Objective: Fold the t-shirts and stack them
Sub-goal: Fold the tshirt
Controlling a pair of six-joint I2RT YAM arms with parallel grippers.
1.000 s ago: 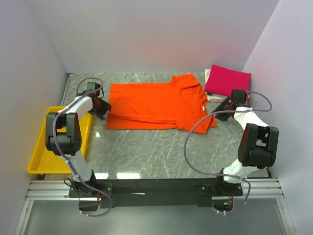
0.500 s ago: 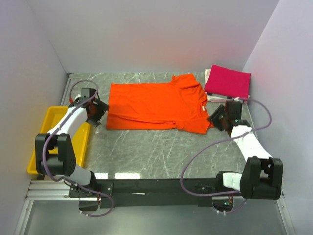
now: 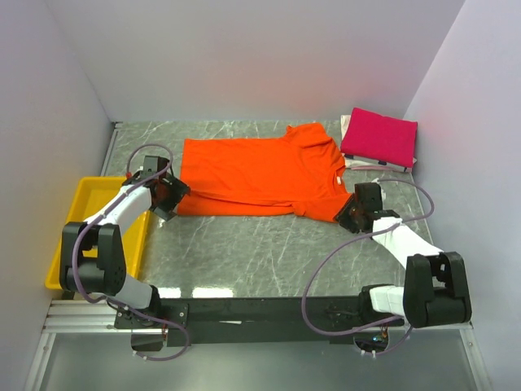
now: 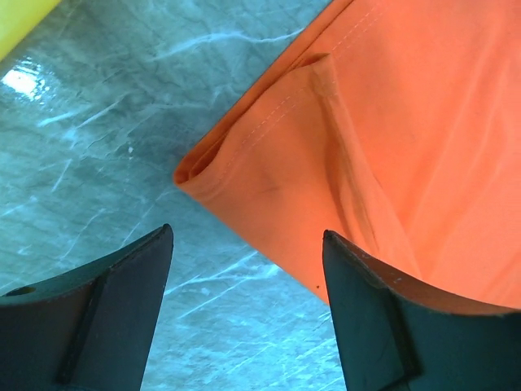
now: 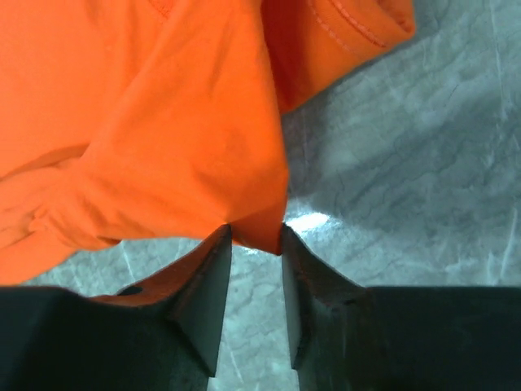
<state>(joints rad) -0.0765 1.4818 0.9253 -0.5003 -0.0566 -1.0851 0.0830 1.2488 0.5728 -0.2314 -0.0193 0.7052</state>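
The orange t-shirt (image 3: pixel 260 175) lies spread across the far middle of the table, its near edge folded under. The magenta-pink t-shirt (image 3: pixel 379 134) lies folded at the back right. My left gripper (image 3: pixel 167 198) is open at the orange shirt's near left corner; in the left wrist view (image 4: pixel 248 232) that corner (image 4: pixel 244 163) lies just ahead of the wide-apart jaws, the right fingertip over the cloth's edge. My right gripper (image 3: pixel 352 213) is at the near right corner; in the right wrist view (image 5: pixel 255 232) the jaws stand narrow, with the orange shirt's (image 5: pixel 146 106) tip between them.
A yellow tray (image 3: pixel 69 244) stands at the table's left edge, beside the left arm; a bit of it shows in the left wrist view (image 4: pixel 20 12). White walls close the table on three sides. Grey marble tabletop (image 3: pixel 260 244) lies between the shirt and the arm bases.
The left gripper has come nearer to the shirt's near left corner. The right gripper has moved from beside the pink shirt down to the orange shirt's near right corner and is closing on it.
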